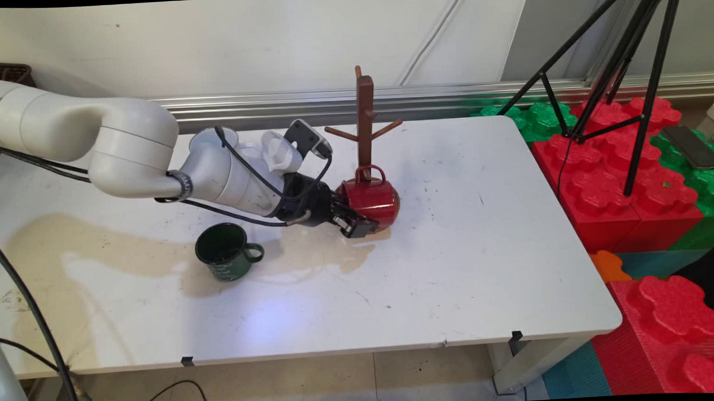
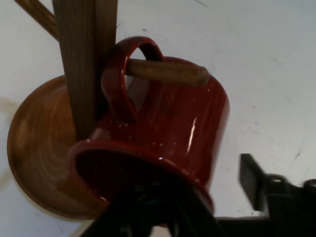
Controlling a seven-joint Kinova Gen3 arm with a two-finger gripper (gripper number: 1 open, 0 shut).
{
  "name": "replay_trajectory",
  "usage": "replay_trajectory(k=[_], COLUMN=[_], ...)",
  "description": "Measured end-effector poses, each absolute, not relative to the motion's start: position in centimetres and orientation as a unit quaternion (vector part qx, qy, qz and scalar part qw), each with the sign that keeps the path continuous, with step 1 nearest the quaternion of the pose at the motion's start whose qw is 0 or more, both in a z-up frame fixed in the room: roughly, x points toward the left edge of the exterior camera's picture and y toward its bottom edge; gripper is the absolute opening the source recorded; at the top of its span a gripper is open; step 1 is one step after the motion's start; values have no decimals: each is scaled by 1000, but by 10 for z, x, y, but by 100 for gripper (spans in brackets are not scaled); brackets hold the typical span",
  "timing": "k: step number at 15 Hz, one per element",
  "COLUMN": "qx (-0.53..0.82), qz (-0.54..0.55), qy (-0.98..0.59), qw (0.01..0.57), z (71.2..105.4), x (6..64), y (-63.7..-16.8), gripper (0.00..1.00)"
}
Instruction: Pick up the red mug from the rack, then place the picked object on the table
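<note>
A red mug point(image 1: 373, 199) point(image 2: 173, 123) hangs tilted by its handle point(image 2: 116, 79) on a low peg point(image 2: 168, 71) of the wooden mug tree point(image 1: 364, 114) point(image 2: 84, 59). The mug's mouth faces my gripper point(image 1: 353, 218) point(image 2: 207, 197). The gripper is open and straddles the mug's rim. One finger reaches inside the mouth. The other finger point(image 2: 254, 180) stands outside, a clear gap away from the wall. The tree's round base point(image 2: 34, 148) lies under the mug.
A dark green mug point(image 1: 227, 252) stands upright on the white table point(image 1: 454, 250), left of and nearer than the gripper. Black cables hang from the arm. A black tripod point(image 1: 619, 66) and red and green foam blocks point(image 1: 630, 203) stand beyond the table's right edge.
</note>
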State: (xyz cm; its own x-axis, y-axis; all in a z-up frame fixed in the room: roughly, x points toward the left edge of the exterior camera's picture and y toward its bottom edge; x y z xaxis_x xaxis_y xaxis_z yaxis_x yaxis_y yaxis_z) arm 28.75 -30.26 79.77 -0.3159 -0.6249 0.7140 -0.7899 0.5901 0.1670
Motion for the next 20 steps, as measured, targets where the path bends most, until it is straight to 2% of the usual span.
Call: replay_trajectory(k=[10,20], qx=[441,421], qz=[100,80], qy=[-795,-794], qw=[405,431], z=[802,828], x=[296,297], y=[-289,-259], gripper=[0,0])
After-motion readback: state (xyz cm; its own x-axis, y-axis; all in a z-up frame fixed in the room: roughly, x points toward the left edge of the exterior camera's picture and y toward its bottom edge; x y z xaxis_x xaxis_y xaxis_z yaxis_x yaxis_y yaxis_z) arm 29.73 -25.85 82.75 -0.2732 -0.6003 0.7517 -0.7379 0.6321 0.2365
